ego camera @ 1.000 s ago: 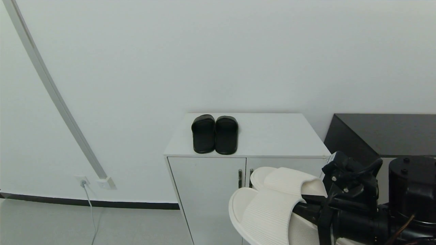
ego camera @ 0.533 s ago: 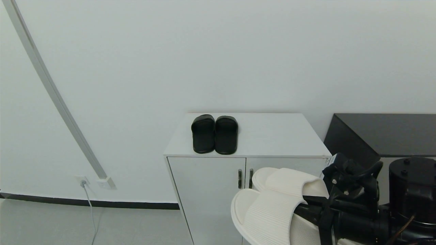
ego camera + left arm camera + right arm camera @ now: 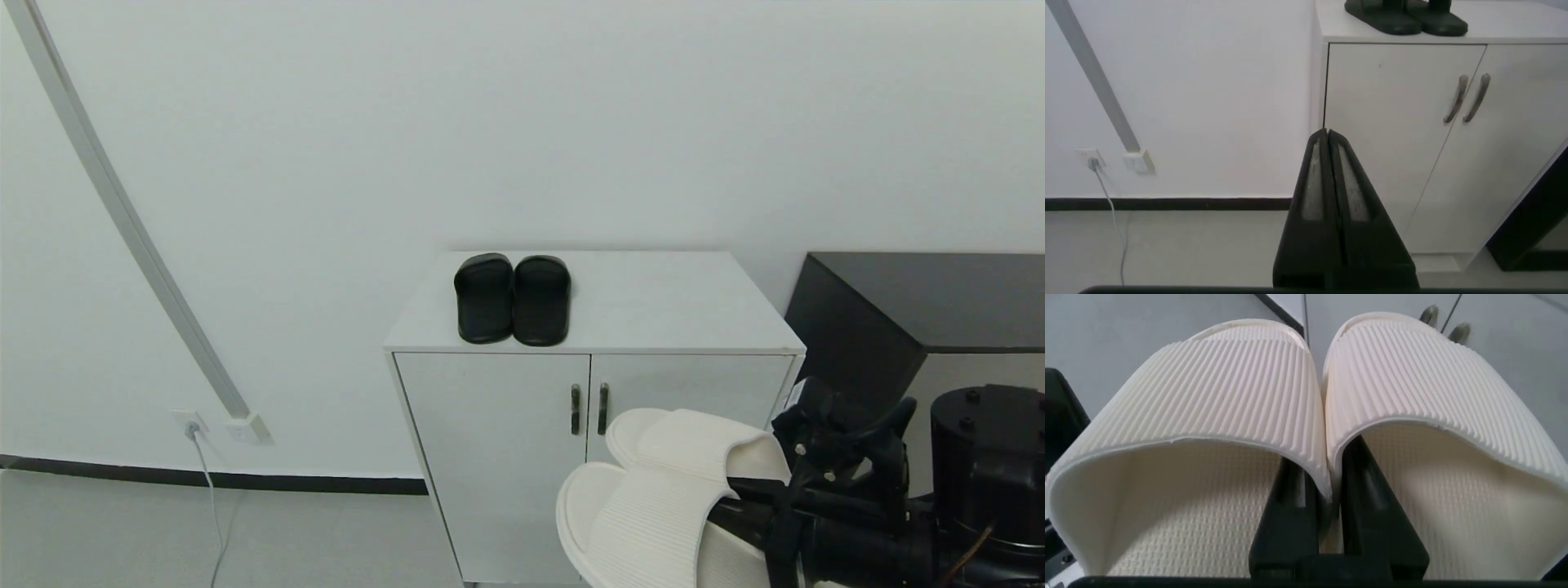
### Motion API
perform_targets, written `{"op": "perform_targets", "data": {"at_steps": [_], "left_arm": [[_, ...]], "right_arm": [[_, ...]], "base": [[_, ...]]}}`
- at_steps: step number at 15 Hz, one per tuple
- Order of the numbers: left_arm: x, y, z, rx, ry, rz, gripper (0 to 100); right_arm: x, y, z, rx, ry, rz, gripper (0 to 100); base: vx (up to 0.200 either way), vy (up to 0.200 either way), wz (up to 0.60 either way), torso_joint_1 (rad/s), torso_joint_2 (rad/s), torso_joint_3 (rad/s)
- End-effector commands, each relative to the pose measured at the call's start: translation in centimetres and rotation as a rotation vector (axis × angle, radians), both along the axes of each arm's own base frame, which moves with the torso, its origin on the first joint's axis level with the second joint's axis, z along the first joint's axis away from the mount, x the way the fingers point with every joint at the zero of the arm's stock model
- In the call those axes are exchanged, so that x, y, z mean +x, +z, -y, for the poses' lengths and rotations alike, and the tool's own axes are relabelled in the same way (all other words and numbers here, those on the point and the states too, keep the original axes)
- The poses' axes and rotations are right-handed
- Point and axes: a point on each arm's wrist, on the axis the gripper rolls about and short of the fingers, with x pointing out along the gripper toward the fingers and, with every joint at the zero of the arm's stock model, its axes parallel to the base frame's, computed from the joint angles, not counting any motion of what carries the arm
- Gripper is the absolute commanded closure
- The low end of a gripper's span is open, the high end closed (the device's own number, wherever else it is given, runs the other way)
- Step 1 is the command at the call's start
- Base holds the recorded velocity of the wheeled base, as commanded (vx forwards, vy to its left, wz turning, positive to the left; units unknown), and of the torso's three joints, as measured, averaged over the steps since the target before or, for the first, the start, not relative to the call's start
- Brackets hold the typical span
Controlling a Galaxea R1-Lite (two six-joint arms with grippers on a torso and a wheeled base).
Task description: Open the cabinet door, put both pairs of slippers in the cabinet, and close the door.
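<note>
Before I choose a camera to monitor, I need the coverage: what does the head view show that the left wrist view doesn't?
Head view: the white slippers, carried low on the right. Left wrist view: the left gripper, fingers shut. Both: the cabinet with its doors closed, the black slippers on top, and a wall socket.

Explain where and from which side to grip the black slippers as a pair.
Pinch the touching inner strap walls of the black slippers, one finger inside each strap, coming from the front: they lie side by side, open heels seemingly toward the cabinet front.
</note>
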Motion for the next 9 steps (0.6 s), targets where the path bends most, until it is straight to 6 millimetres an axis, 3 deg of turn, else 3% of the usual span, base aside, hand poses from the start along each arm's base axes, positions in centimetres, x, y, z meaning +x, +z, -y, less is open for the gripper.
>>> {"op": "perform_targets", "data": {"at_steps": [1,2,9], "left_arm": [[0.0,0.0,0.0,0.0,-0.001,-0.002,100],[0.0,0.0,0.0,0.0,-0.001,-0.002,0],[0.0,0.0,0.0,-0.002,0.002,-0.002,0]], "right_arm": [[0.0,-0.3,0.0,-0.016,0.004,-0.001,100],[0.0,-0.4,0.0,-0.022,0.004,0.002,100],[0.1,-1.6,0.6,-0.081,0.021,0.064,100]], "base": [[0.0,0.0,0.0,-0.237,0.54,0.3],[0.0,0.0,0.0,-0.237,0.55,0.325],[0.0,0.0,0.0,-0.217,0.54,0.319]]}}
